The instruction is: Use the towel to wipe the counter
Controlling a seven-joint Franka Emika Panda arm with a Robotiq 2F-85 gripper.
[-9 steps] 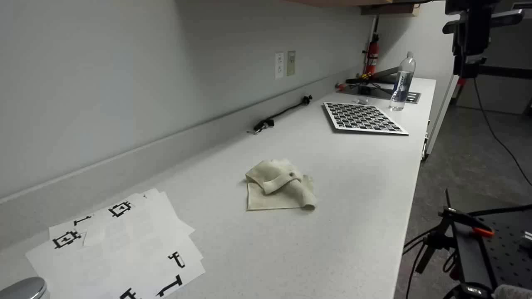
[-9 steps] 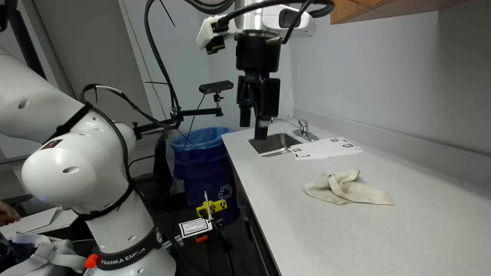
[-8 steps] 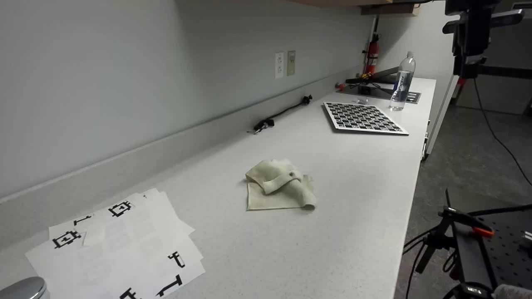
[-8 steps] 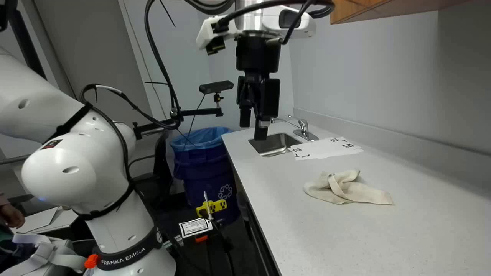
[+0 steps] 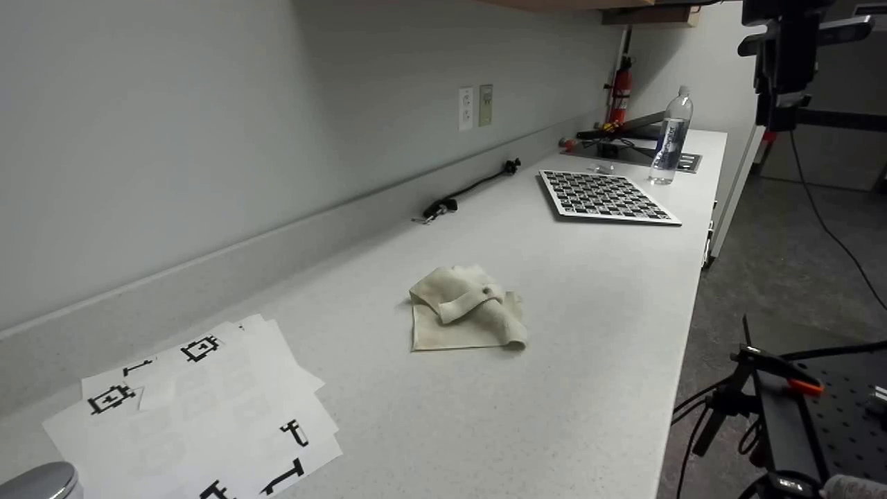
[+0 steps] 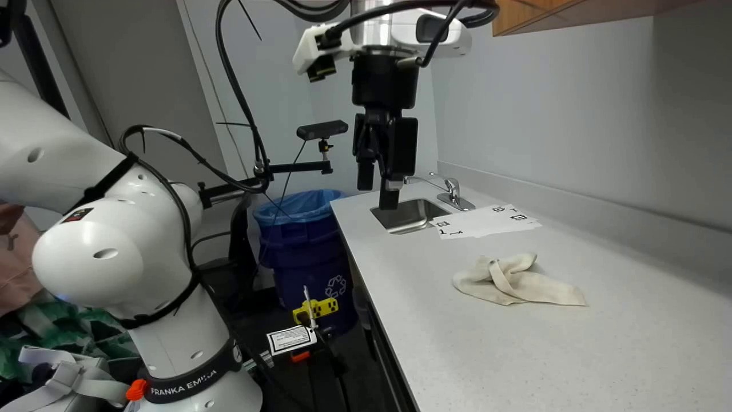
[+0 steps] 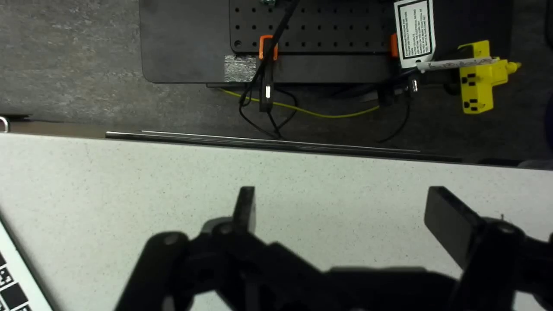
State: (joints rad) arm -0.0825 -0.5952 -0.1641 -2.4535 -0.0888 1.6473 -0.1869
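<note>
A cream towel [image 5: 464, 333] lies crumpled, partly folded over itself, on the light speckled counter [image 5: 589, 291]. It also shows in an exterior view [image 6: 534, 289], and it is out of view in the wrist view. My gripper [image 6: 377, 187] hangs pointing down, well above the counter and apart from the towel. In the wrist view my gripper [image 7: 341, 198] is open, with its fingers [image 7: 449, 224] wide apart and only bare counter [image 7: 337, 185] showing below between them, near the counter's edge. In an exterior view the gripper [image 5: 777, 111] is partly seen at the upper right.
Printed paper sheets [image 5: 208, 409] lie at one end, near the sink [image 6: 412, 216] and faucet [image 6: 453, 193]. A checkered board [image 5: 610, 197] and a bottle [image 5: 669, 142] stand toward the other end. A cable [image 5: 478, 184] lies along the wall. A cabinet [image 6: 549, 17] hangs above.
The arm, gripper and towel have not visibly moved. A person in pink and green clothing has come into view behind the arm at the left of an exterior view.
</note>
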